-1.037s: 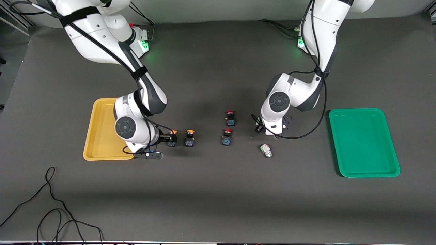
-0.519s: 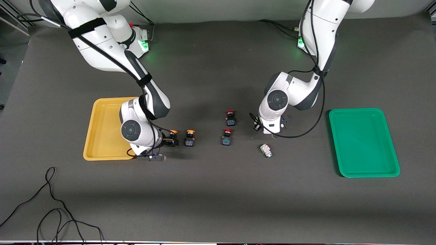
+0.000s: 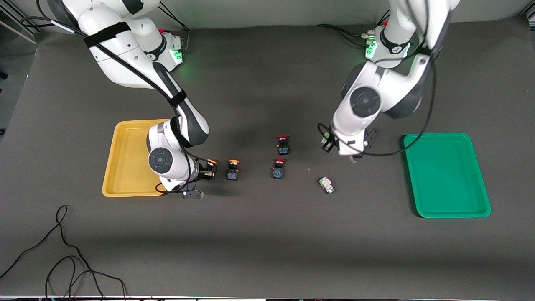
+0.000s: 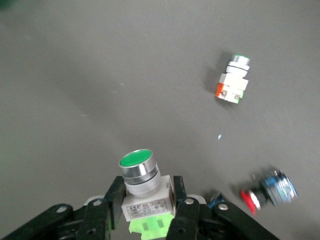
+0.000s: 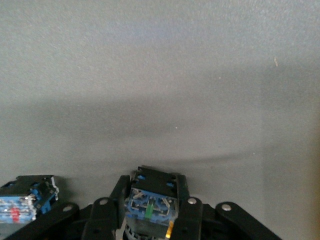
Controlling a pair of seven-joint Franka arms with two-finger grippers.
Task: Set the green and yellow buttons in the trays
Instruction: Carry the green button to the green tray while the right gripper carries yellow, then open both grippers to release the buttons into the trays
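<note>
Trays sit at both tabletop ends. My left end effector (image 4: 142,210) grips a green button (image 4: 140,172); the green tray (image 3: 446,174) lies at four o'clock from it in the front view. My right end effector (image 5: 150,210) grips a yellow button (image 3: 211,168) beside the yellow tray (image 3: 125,159).

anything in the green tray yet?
Nothing: the green tray shows bare in the front view, uncovered. One green button is in the left claw; the other lies on the table.

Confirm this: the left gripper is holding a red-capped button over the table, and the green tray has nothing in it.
Wrong on the colour. The left wrist view shows the left gripper shut on a green-capped button, not a red one. The green tray does have nothing in it.
</note>
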